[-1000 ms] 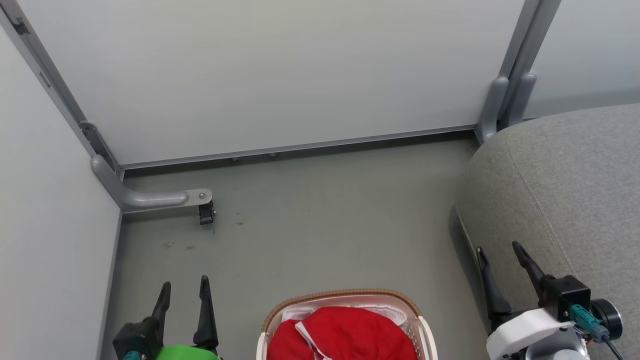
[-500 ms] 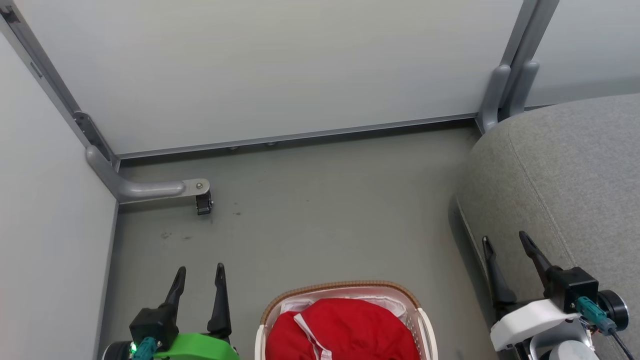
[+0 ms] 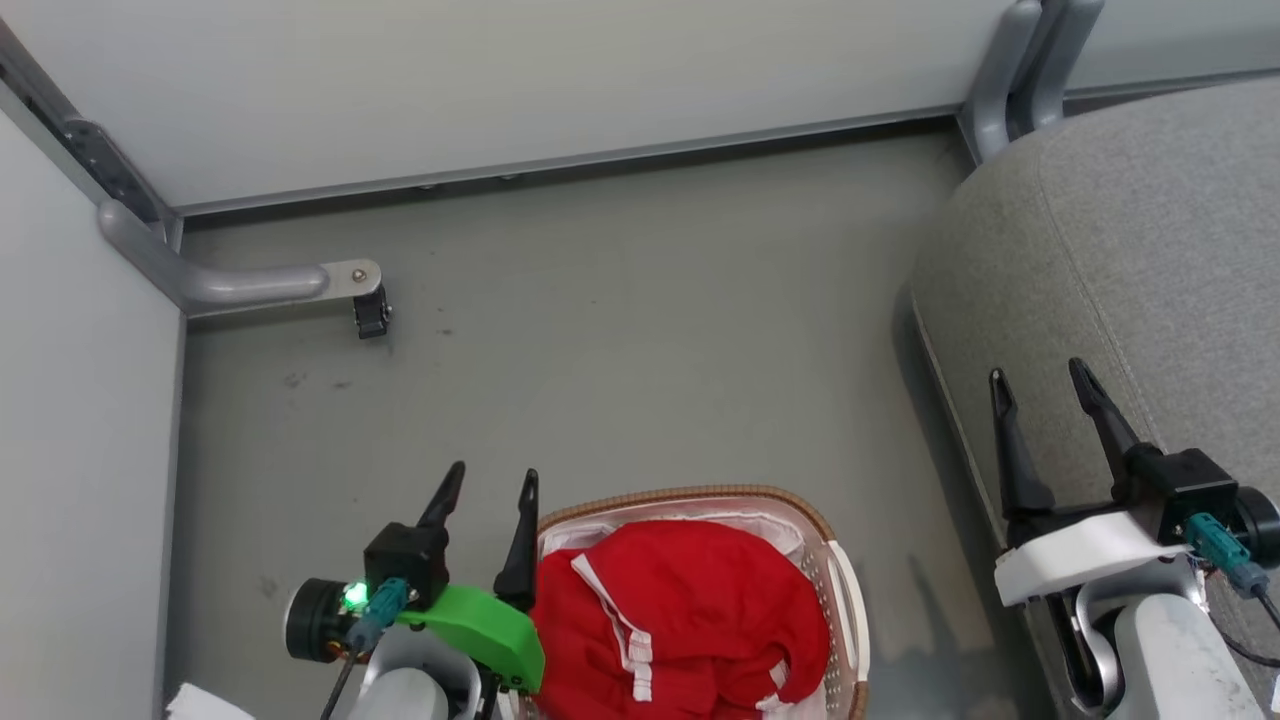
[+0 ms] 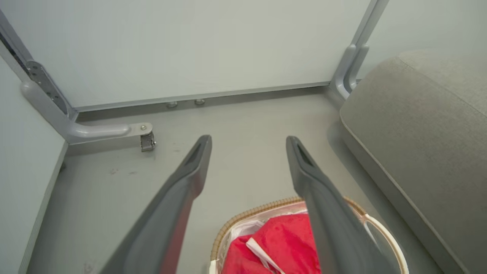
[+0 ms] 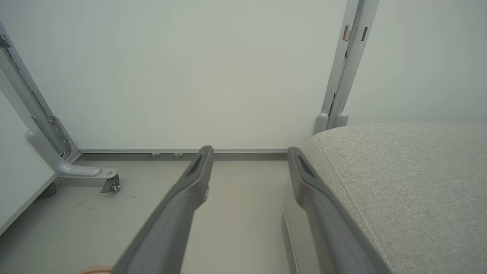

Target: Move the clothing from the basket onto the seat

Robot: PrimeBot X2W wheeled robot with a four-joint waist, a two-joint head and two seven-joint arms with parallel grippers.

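– Left gripper [image 3: 494, 470], head view: state?
– Fingers apart, empty, just left of the basket [image 3: 690, 493] rim; clothing [image 3: 690, 600] heaped inside. Right gripper [image 3: 1036, 370] likewise apart, well right of the basket, over the seat [image 3: 1130, 250].
– Left wrist view?
– Clothing sits under one finger; centring over it before descending seems best.
– Right wrist view?
– Seat right of the basket; nothing gripped.

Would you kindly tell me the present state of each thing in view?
basket: upright on the floor, filled.
clothing: heaped in the basket, ungrasped.
seat: no clothing on the part in view.
left pincer: open, holding nothing, beside the basket's rim.
right pincer: open, holding nothing, at the seat's edge.
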